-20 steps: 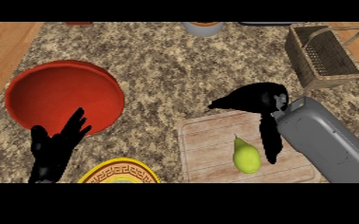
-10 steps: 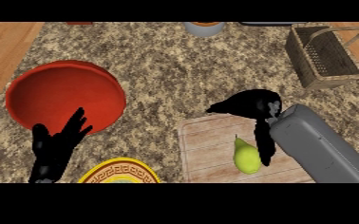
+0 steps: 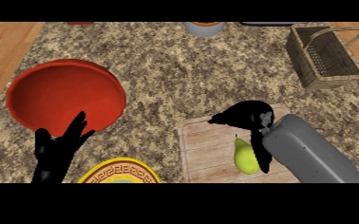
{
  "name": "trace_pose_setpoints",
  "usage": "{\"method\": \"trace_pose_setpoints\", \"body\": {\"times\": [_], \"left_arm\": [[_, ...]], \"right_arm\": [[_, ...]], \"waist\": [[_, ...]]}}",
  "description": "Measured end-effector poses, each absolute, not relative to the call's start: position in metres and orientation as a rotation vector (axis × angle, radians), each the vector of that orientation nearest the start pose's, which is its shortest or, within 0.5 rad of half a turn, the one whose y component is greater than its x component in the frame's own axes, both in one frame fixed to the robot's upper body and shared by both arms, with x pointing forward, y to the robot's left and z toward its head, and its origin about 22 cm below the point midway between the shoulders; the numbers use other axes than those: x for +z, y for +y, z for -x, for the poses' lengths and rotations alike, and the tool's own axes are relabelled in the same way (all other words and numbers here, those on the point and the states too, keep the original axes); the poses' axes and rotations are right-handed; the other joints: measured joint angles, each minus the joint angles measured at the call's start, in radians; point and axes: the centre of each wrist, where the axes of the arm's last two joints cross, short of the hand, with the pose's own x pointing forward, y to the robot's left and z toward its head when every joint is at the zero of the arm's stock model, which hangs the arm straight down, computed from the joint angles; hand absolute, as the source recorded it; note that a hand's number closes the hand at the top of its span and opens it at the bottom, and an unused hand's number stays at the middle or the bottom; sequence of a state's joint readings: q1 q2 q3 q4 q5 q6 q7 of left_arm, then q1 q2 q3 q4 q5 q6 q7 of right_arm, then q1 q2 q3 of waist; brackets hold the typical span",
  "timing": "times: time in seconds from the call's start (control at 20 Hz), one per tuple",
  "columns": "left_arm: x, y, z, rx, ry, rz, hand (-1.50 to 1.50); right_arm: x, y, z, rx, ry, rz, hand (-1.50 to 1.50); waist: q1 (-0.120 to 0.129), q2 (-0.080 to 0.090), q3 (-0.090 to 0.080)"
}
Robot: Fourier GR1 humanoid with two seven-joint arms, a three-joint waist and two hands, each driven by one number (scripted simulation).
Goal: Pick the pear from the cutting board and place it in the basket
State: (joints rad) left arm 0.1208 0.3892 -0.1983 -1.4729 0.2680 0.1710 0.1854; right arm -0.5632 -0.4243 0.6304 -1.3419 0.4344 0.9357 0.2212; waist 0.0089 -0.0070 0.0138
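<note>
Robot hand (image 3: 249, 116) beside smooth pear (image 3: 244, 159), wicker basket (image 3: 326, 59)

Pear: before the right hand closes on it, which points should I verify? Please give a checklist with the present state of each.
1. Pear lies on the board: ok.
2. Right hand is at the pear: ok, its fingers run down the pear's right side.
3. Grasp is closed: not ok, the thumb points left, away from the pear.
4. Basket stands upright with its opening up: ok, at the far right.
5. Left hand is out of the way: ok, it rests open at the lower left, by the red bowl.
</note>
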Motion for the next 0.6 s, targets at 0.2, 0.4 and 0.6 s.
{"method": "trace_pose_setpoints", "body": {"times": [0.2,0.4,0.6], "left_arm": [[-0.033,0.294,-0.204,-0.046,-1.113,-0.161,0.0],[-0.032,0.298,-0.205,-0.045,-1.101,-0.157,0.0],[-0.033,0.295,-0.204,-0.04,-1.111,-0.156,0.0]], "right_arm": [[0.06,-0.158,-0.32,1.951,-0.715,0.048,-1.5],[0.05,-0.156,-0.315,1.956,-0.719,0.038,-1.5],[0.04,-0.157,-0.312,1.951,-0.728,0.039,-1.5]], "waist": [[-0.003,-0.001,0.001],[-0.003,-0.001,0.0],[-0.003,-0.001,-0.001]]}}
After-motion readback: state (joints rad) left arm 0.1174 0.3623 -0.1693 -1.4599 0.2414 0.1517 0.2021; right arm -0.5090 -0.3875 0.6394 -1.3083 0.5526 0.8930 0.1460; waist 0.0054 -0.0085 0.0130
